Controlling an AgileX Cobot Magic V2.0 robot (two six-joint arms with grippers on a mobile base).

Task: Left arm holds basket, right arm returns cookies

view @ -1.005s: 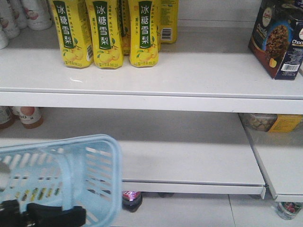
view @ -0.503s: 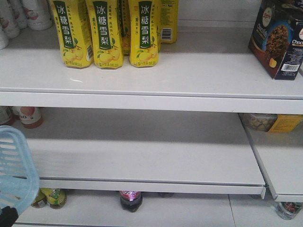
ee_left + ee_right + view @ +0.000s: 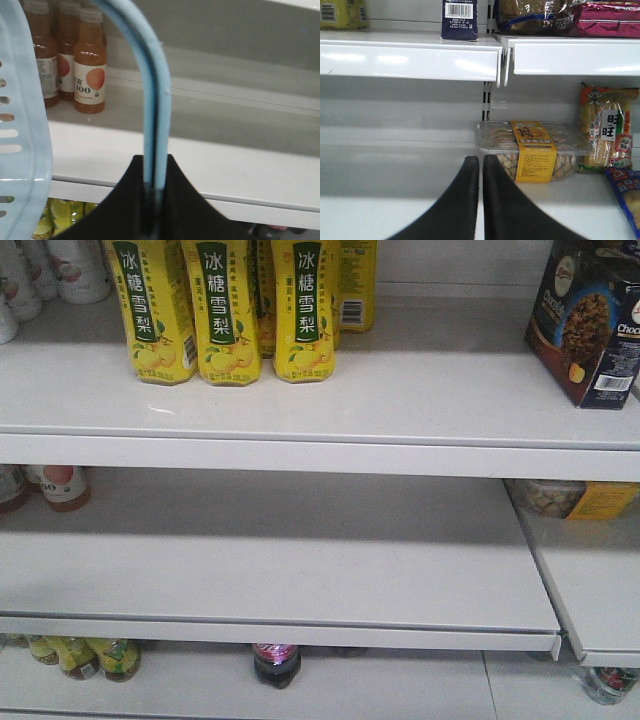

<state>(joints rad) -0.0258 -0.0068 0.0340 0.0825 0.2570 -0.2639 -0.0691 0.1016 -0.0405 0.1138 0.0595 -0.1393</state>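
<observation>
Left gripper (image 3: 152, 200): clamped on the arched handle of the basket (image 3: 22, 125); the twin blue handle bars run straight down between its black jaws.
Right gripper (image 3: 481, 200): jaws together with only a thin slit between them, nothing held, low in front of the lower shelf (image 3: 395, 200).
Cookies (image 3: 588, 325): standing upright at the right end of the upper shelf (image 3: 300, 405), well to the right of the yellow drink cartons (image 3: 225, 310); in the right wrist view the box's barcode end sits on the same shelf, above and left of the empty gripper.
Just changed: a second ago the basket filled the front view's lower left; half a second ago only its corner showed; now it is gone from that view.
Meaning: the left arm is carrying the basket off to the left while the right arm stays still.
Neighbours: clear snack tub (image 3: 532, 147) just beyond the right gripper; orange juice bottles (image 3: 90, 60) behind the basket handle.
</observation>
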